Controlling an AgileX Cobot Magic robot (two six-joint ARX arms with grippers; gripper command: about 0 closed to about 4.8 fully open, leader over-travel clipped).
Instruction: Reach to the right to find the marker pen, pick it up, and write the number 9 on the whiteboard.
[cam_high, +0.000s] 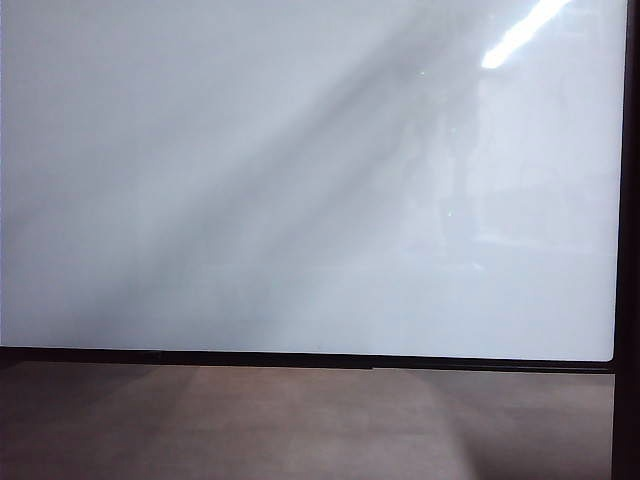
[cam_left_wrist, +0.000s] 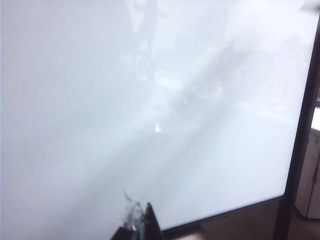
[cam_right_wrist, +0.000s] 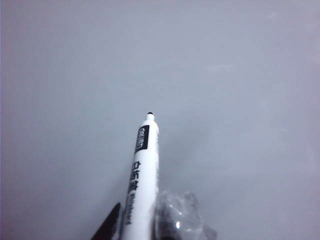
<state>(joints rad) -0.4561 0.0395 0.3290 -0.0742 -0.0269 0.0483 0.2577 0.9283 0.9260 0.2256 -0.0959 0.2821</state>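
Observation:
The whiteboard (cam_high: 300, 200) fills the exterior view, glossy white with a bright light streak at the top right. No number 9 shows on it, and neither gripper is in that view. In the right wrist view my right gripper (cam_right_wrist: 140, 225) is shut on the marker pen (cam_right_wrist: 142, 165), a white barrel with black lettering. Its black tip points at the grey-white whiteboard (cam_right_wrist: 225, 75); I cannot tell whether it touches. In the left wrist view my left gripper (cam_left_wrist: 139, 220) is over the whiteboard (cam_left_wrist: 100, 100) near its lower frame, with its tips together and nothing between them.
A thin black frame (cam_high: 300, 358) runs along the board's lower edge and up its right side (cam_high: 626, 200). Below it lies a brown surface (cam_high: 300, 425). Past the board's frame (cam_left_wrist: 300, 140) in the left wrist view stands a white object (cam_left_wrist: 311, 175).

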